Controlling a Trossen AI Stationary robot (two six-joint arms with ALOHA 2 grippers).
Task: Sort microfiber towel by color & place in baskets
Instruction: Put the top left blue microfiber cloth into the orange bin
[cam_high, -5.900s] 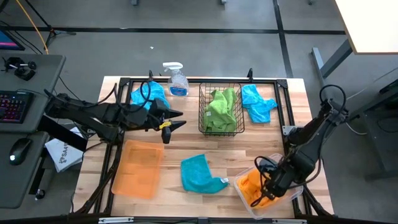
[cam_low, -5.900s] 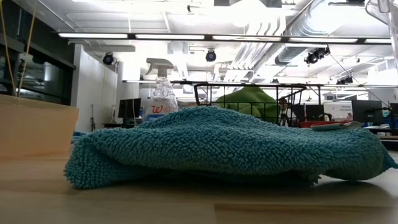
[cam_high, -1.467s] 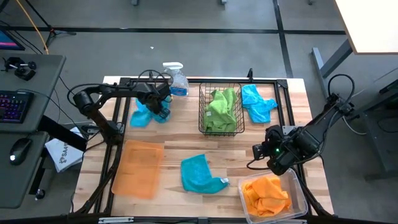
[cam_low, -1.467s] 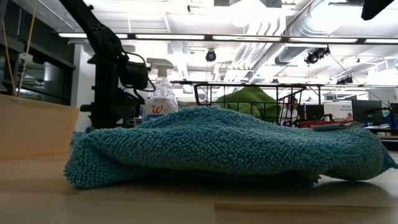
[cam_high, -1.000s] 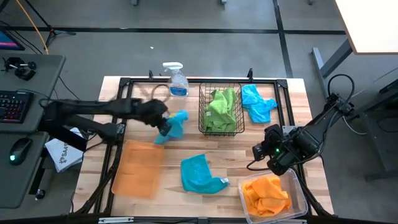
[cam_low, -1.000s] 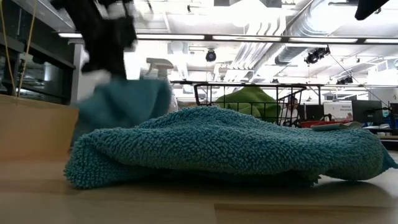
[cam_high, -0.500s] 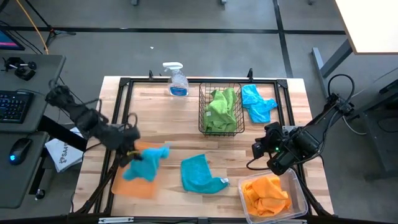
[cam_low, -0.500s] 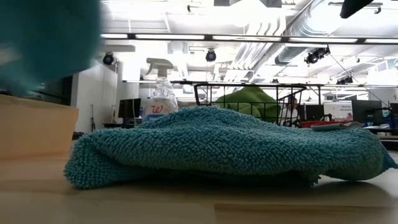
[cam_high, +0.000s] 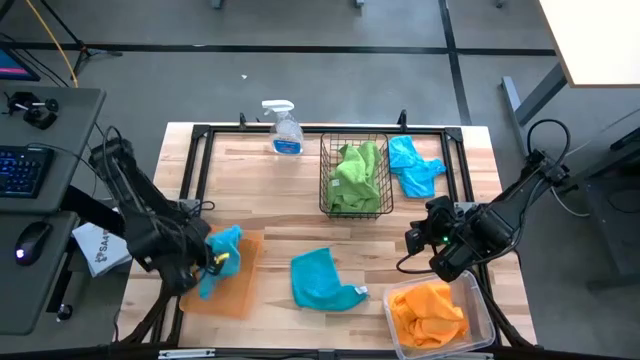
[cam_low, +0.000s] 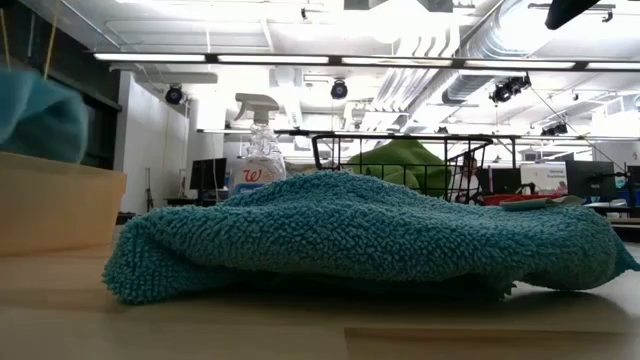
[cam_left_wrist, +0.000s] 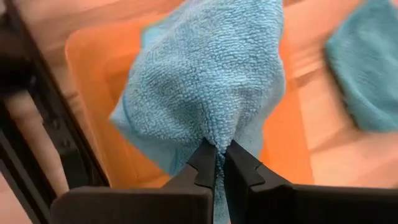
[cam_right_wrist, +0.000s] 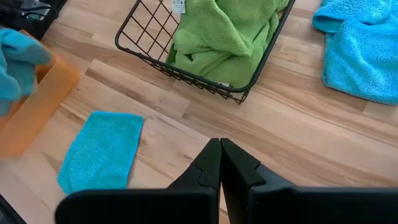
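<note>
- Pinching a bunched fold of a turquoise towel (cam_left_wrist: 208, 81), the left gripper (cam_left_wrist: 217, 163) has its fingers closed to a thin slit on the cloth, so the rest hangs free below.
- Held that way over the orange tray (cam_high: 237, 290), the towel (cam_high: 218, 262) drapes above the tray's floor — judged, it is carried there because this tray is meant to take the blue cloths, and it has not yet been let go.
- Letting go from here should drop it inside the tray; the loose corner nearest the tray's edge might spill over the rim.
- Just beside the tray, toward the table's middle, a second turquoise towel (cam_high: 320, 279) lies flat on the bare wood, unsorted and probably next.
- Farther from the tray, at the back of the table, the black wire basket (cam_high: 327, 175) already holds the green towels (cam_high: 357, 174).
- Beyond the basket, on its far side from the tray, a third turquoise towel (cam_high: 413, 165) sits crumpled on the wood.
- Opposite the tray, at the front corner, the clear bin (cam_high: 480, 305) holds the orange towels (cam_high: 430, 311).
- Waiting between basket and bin, well apart from the tray, the right gripper (cam_right_wrist: 220, 163) has its fingers pressed together on nothing — parked clear of the left arm's work.
- Back behind the tray, a spray bottle (cam_high: 284, 128) stands upright at the table's rear edge.
</note>
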